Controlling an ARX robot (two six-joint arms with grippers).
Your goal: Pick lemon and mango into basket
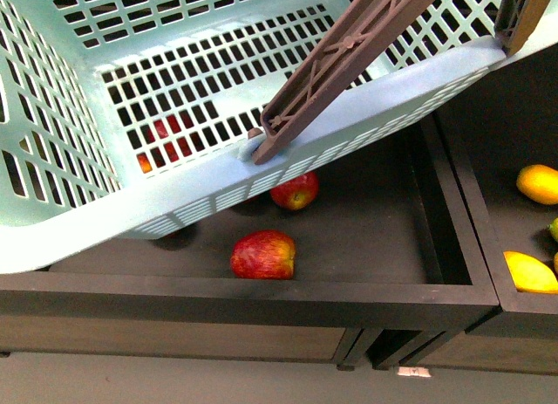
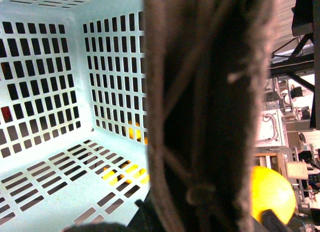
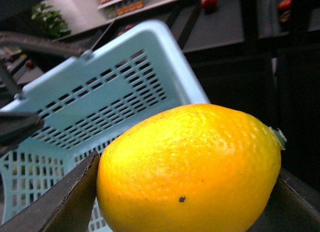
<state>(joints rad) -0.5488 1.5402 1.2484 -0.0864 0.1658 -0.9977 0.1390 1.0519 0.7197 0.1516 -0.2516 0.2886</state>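
Right up close, the teal basket hangs tilted over the dark surface, its brown handle slanting up to the right. The left tool is clamped on that handle, with dark tips showing either side of the blurred ribbing and the slotted basket floor lying beyond. The right tool grips the lemon, fingers pressed at both ends, pitted yellow skin filling the wrist view. The lemon is outside the basket, whose rim stands behind it. Down on the surface, one red apple sits near in the left compartment, and a second apple lies farther back under the basket's edge. Over in the right compartment, a yellow fruit lies near and the mango farther back.
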